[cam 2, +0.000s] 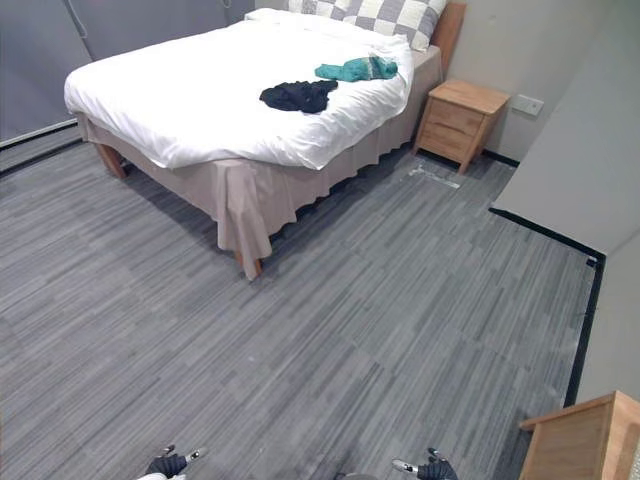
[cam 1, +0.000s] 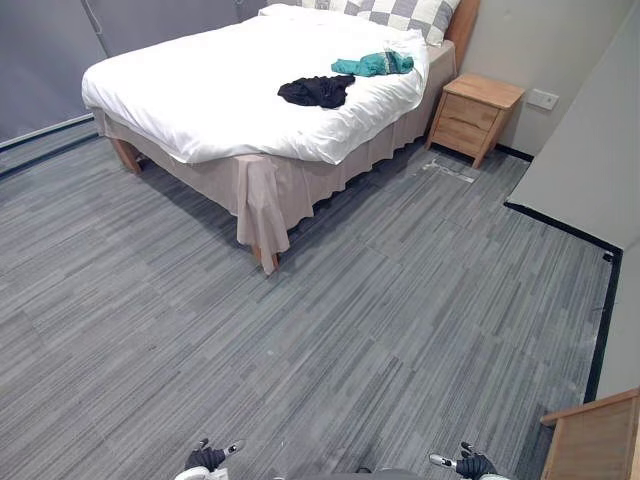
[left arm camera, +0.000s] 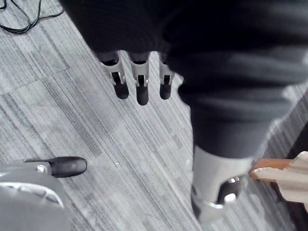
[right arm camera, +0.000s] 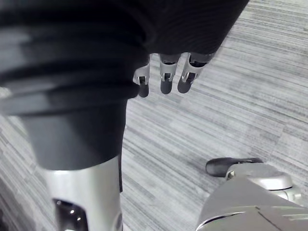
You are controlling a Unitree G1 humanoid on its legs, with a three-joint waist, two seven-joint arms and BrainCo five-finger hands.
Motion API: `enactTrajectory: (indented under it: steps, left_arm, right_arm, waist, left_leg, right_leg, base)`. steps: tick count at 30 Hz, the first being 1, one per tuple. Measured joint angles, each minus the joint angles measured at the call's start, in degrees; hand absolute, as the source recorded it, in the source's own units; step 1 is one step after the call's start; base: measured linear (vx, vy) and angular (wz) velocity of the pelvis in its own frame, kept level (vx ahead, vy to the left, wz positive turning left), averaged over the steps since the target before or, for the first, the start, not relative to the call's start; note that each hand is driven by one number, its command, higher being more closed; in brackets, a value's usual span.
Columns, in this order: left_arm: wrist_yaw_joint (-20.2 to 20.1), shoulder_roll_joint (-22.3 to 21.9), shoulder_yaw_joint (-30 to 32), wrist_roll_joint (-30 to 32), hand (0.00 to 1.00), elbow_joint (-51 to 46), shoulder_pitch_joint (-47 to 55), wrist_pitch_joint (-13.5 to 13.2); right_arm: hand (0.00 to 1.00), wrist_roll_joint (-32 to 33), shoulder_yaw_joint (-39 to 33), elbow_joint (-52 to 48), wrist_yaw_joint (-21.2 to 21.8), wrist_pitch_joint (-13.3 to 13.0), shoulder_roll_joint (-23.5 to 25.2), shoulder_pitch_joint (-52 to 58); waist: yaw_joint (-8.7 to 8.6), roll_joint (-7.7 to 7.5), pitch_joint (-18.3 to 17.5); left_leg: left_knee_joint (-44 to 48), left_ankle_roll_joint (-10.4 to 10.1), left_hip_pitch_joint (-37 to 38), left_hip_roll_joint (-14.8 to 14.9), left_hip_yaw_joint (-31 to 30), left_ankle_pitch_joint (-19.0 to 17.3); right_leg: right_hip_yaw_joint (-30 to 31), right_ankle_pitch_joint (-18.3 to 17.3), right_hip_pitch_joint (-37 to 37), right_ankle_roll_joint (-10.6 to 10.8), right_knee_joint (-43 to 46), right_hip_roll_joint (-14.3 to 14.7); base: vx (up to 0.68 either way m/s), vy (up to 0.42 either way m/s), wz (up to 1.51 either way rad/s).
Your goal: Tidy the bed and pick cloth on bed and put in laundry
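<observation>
Bed white; black cloth on top, teal cloth just beside it, toward checked pillows. Left hand, right hand over grey floor, well apart from bed; fingers straight, relaxed, holding nothing.

Pillows, headboard cut by top edge. Wooden cabinet cut at lower right. Black cloth, teal cloth: garment type too small to tell. Left hand, right hand clipped by bottom edge.
</observation>
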Motion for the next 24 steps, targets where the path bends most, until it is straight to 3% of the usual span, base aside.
enactTrajectory:
  steps: [1,2,3,4,7,9,11,12,13,14,15,16,17,18,19,21,22,23,24]
  left_arm:
    - [-0.04,-0.11,0.03,-0.02,0.00,-0.04,-0.11,-0.02]
    - [-0.20,-0.17,0.05,-0.03,0.00,0.00,0.17,-0.04]
    - [-0.33,-0.18,0.07,-0.03,0.00,0.08,0.52,-0.03]
    - [-1.43,-0.23,0.94,0.03,0.00,0.32,1.22,-0.06]
    - [-2.44,-0.59,1.31,0.04,0.00,0.26,2.41,-0.83]
    - [-2.66,-1.81,1.86,-0.02,0.00,0.30,3.84,-1.51]
    - [-2.68,-2.66,1.81,-0.88,0.00,0.31,5.34,-1.87]
    - [-2.72,-3.11,1.84,-1.41,0.00,0.41,6.26,-1.97]
    - [-2.71,-2.84,1.87,-1.71,0.00,0.44,6.42,-1.95]
    - [-2.82,-2.13,1.96,-1.64,0.00,0.36,7.29,-2.06]
    - [-2.94,-2.45,2.42,-1.13,0.00,0.45,6.62,-2.05]
    - [-3.00,-2.43,2.33,0.31,0.00,0.43,5.83,-2.10]
    - [-3.10,-2.25,2.15,1.02,0.00,0.37,4.83,-2.20]
    - [-3.26,-1.41,1.65,1.73,0.00,0.29,3.46,-2.41]
    - [-3.27,-1.39,1.41,1.82,0.00,0.09,2.71,-2.55]
    - [-3.05,-1.68,-0.53,1.21,0.00,-0.71,0.84,-3.83]
    - [-2.98,-1.59,-1.02,1.13,0.00,-1.23,0.57,-4.28]
    - [-2.69,-1.00,-2.03,1.07,0.00,-2.13,-0.19,-5.28]
    - [-2.67,-0.33,-2.37,1.00,0.00,-3.06,-1.34,-6.36]
  right_arm:
    - [0.00,-0.06,-0.07,1.51,0.01,-0.02,-0.74,0.24]
    - [0.00,-0.50,-0.07,1.54,-0.05,-0.11,-0.93,0.42]
    - [0.00,-0.72,-0.18,1.57,-0.11,-0.13,-0.93,0.48]
    - [0.00,-1.07,-0.47,1.62,-0.15,-0.25,-0.85,0.59]
    - [0.00,-1.57,-0.81,1.46,-0.05,-0.96,-0.50,0.26]
    - [0.00,-2.80,-1.51,1.26,-0.03,-2.03,-0.66,-0.57]
    - [0.00,-2.87,-1.50,1.26,0.08,-2.58,-0.71,-1.43]
    - [0.00,-3.16,-1.31,1.26,0.50,-2.85,-0.82,-1.73]
    - [0.00,-3.16,-1.30,1.40,0.65,-2.87,-0.36,-1.59]
    - [0.00,-3.20,-1.30,1.68,1.15,-3.28,0.69,-0.35]
    - [0.00,-3.20,-1.33,1.81,1.45,-4.01,0.85,-1.02]
    - [0.00,-3.20,-1.35,1.79,1.53,-4.81,1.54,-1.34]
    - [0.00,-3.22,-1.28,1.96,1.59,-5.25,2.20,-0.93]
    - [0.00,-3.23,-1.24,2.49,1.71,-5.84,3.01,-1.29]
    - [0.00,-3.23,-1.20,2.47,1.65,-6.16,3.22,-1.66]
    - [0.00,-3.16,0.07,1.23,1.31,-7.11,3.40,-2.33]
    - [0.00,-3.13,1.27,0.54,1.17,-7.14,3.37,-2.21]
    - [0.00,-2.98,3.19,-1.08,1.14,-7.14,3.50,-1.96]
    - [0.00,-1.87,3.76,-2.11,1.10,-7.13,3.85,-1.09]
  waist:
    - [-0.02,-0.47,1.33]
    - [0.18,-0.38,2.71]
    - [0.16,0.03,3.13]
    - [0.02,0.37,3.68]
    - [0.47,-0.17,4.02]
    - [0.69,0.00,4.09]
    - [1.28,0.30,3.87]
    - [2.72,0.25,3.23]
    - [3.44,-1.45,2.53]
    - [4.24,-4.59,0.06]
    - [3.82,-5.33,0.10]
    - [3.05,-6.19,-0.41]
    - [2.78,-6.89,-0.70]
    - [2.55,-7.22,-0.25]
    - [2.52,-6.88,0.25]
    - [1.98,-3.98,2.30]
    - [1.47,-3.37,2.47]
    - [0.36,-2.06,2.91]
    - [-0.38,-2.01,2.67]
  left_leg:
    - [14.66,4.42,-6.47,3.25,-2.38,9.17]
    - [20.91,5.23,-9.53,3.79,-4.13,13.31]
    - [22.62,4.80,-10.53,3.65,-5.16,11.85]
    - [20.84,2.85,-13.00,1.75,-5.49,6.56]
    - [5.42,0.77,-13.45,-2.46,-2.52,5.54]
    - [-14.10,-0.10,-13.74,-5.32,0.25,10.16]
    - [-27.28,-0.98,-13.65,-6.60,-0.68,15.12]
    - [-29.86,-0.37,-14.35,-6.52,-2.38,16.20]
    - [-26.81,2.38,-15.36,-7.12,-2.73,18.77]
    - [-22.07,4.71,-16.93,-9.29,-1.47,18.52]
    - [-17.41,8.20,-17.27,-9.77,-1.71,17.85]
    - [-14.28,9.66,-16.87,-10.67,-1.60,14.25]
    - [-13.42,10.00,-15.69,-11.50,-1.65,11.72]
    - [-13.51,9.76,-12.65,-12.51,-1.84,9.30]
    - [-13.92,9.85,-10.26,-12.70,-2.07,8.00]
    - [-17.67,9.32,-0.31,-12.66,-3.69,4.96]
    - [-18.95,9.32,2.01,-12.68,-4.29,4.74]
    - [-21.08,8.63,5.55,-12.71,-6.01,4.35]
    - [-22.52,7.50,7.47,-12.80,-8.56,3.66]
  right_leg:
    - [0.13,-1.53,1.29,-0.46,1.89,-0.29]
    - [0.45,-2.26,3.88,-0.99,1.86,-0.43]
    - [0.54,-2.59,4.90,-1.29,1.87,-0.44]
    - [1.11,-3.62,7.81,-1.43,0.86,-0.89]
    - [1.40,-4.11,12.69,-0.97,-3.15,-2.25]
    - [2.07,-4.65,17.12,0.16,-7.43,-2.15]
    - [3.68,-5.64,20.02,1.50,-10.49,-1.41]
    - [5.78,-7.64,21.63,1.13,-12.13,-1.47]
    - [6.54,-8.85,22.28,1.52,-12.65,-3.14]
    - [7.04,-9.26,22.30,3.40,-10.41,-6.07]
    - [5.69,-8.29,18.70,5.64,0.69,-7.99]
    - [4.48,-3.75,14.14,10.09,12.44,-10.51]
    - [3.40,0.75,10.68,10.41,20.77,-12.39]
    - [2.67,1.58,6.52,10.28,28.80,-13.68]
    - [2.05,0.43,4.98,10.09,30.98,-13.53]
    - [-1.92,-2.66,-0.42,9.87,30.18,-11.25]
    - [-3.35,-3.15,-2.14,9.83,28.34,-10.58]
    - [-5.91,-3.25,-5.87,9.58,22.30,-9.44]
    - [-5.66,-0.91,-9.23,9.75,11.22,-8.28]
  base:
    - [0.16,-0.116,-0.10]
    - [0.22,-0.090,-0.14]
    - [0.35,-0.050,-0.14]
    - [0.31,-0.027,-0.09]
    - [0.32,0.003,-0.09]
    - [0.40,0.063,-0.16]
    - [0.47,0.192,-0.53]
    - [0.56,0.307,-0.85]
    - [0.67,0.337,-0.93]
    - [0.66,0.243,-0.57]
    - [0.69,0.233,-0.31]
    - [0.72,0.254,0.04]
    - [0.74,0.270,0.10]
    - [0.73,0.256,0.03]
    - [0.69,0.226,-0.07]
    - [0.61,0.177,0.03]
    - [0.54,0.112,0.44]
    - [0.51,0.062,0.89]
    - [0.60,0.021,1.43]
